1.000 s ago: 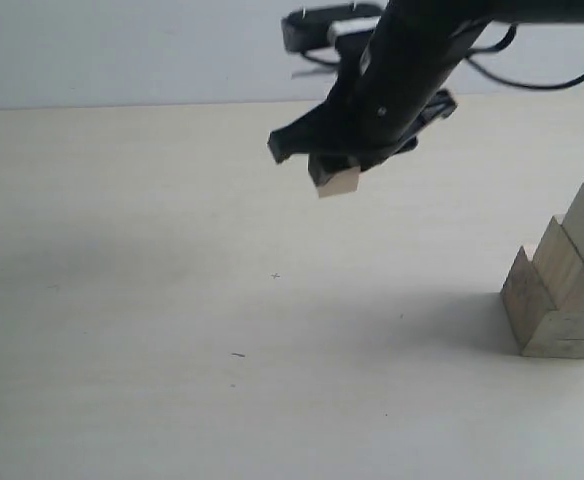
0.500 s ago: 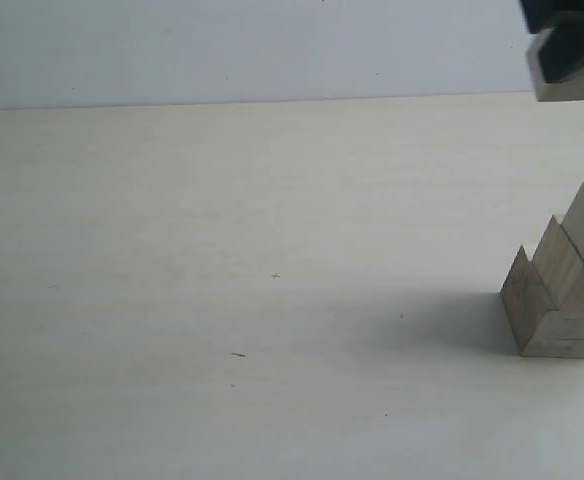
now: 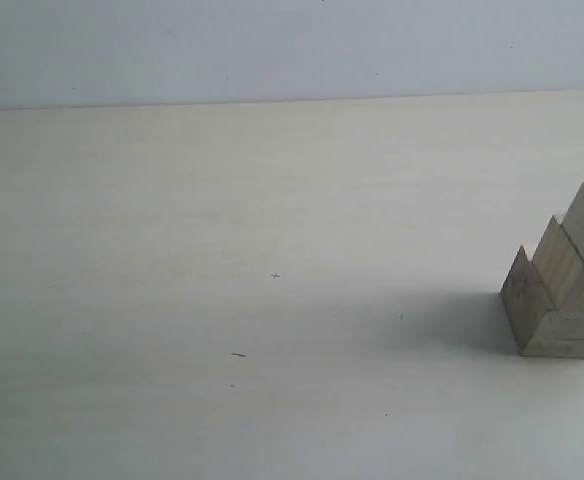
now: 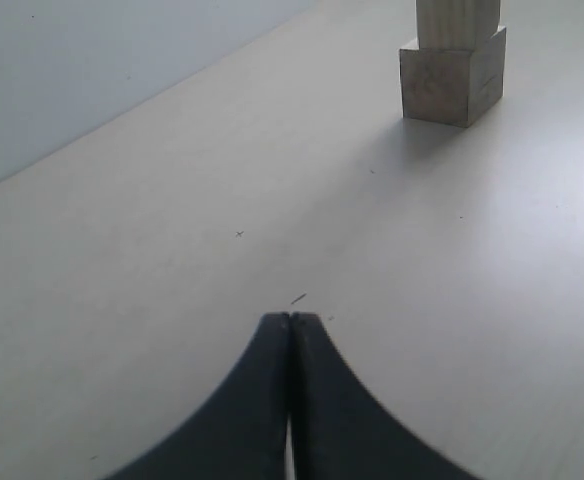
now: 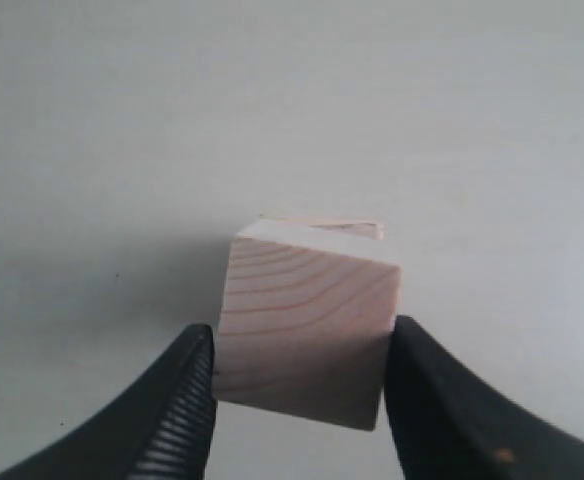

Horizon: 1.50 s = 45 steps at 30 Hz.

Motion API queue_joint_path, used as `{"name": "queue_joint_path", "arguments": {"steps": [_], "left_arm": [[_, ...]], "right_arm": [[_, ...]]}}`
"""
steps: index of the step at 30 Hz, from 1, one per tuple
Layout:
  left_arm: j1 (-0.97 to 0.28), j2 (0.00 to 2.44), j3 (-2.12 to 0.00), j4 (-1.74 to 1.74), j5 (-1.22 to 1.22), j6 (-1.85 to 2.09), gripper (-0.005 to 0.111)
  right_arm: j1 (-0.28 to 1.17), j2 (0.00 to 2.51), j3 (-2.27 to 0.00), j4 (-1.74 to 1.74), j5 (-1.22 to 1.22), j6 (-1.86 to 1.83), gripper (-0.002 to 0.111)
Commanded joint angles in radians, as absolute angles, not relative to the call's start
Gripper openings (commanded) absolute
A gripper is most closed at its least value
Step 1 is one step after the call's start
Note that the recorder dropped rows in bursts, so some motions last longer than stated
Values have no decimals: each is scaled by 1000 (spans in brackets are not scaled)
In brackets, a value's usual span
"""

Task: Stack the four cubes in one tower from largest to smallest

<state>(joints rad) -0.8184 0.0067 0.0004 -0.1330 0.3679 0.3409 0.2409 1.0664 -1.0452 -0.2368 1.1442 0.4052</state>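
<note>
Looking across the pale worktop (image 3: 272, 300) in every view. Finding at the right edge of the exterior view the tower (image 3: 567, 300): three pale wooden cubes, stepped, biggest at the bottom, partly cut off by the frame. Seeing the same tower in the left wrist view, well apart from the left pincer (image 4: 290, 330), whose jaws press together on nothing, low over the worktop. Holding the smallest cube (image 5: 307, 320) in the right pincer (image 5: 297, 365), jaws clamped on two opposite faces, clear of the worktop. Cannot tell how near the tower.
</note>
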Motion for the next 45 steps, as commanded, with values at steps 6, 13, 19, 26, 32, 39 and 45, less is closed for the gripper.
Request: {"name": "queue_joint_path", "arguments": {"steps": [6,13,19,26,32,39,45], "left_arm": [[-817,0,0,-135,362,337,0],[-817,0,0,-135,362,337,0],[-817,0,0,-135,362,337,0],[-817,0,0,-135,362,337,0],[-817,0,0,-135,362,337,0],[-817,0,0,-135,362,337,0],[-817,0,0,-135,362,337,0]], "right_arm": [[184,1063,-982,-235,1082,332,9],[144,1065,-982,-210,1077,213,9],[144,1105,-982,-145,1075,138,9],[91,1113,-982,-62,1083,108,9],[55,1109,-984,-20,1111,47,9],[55,1105,-984,-17,1111,28,9],[26,1107,-1049,-31,1133,0,9]]}}
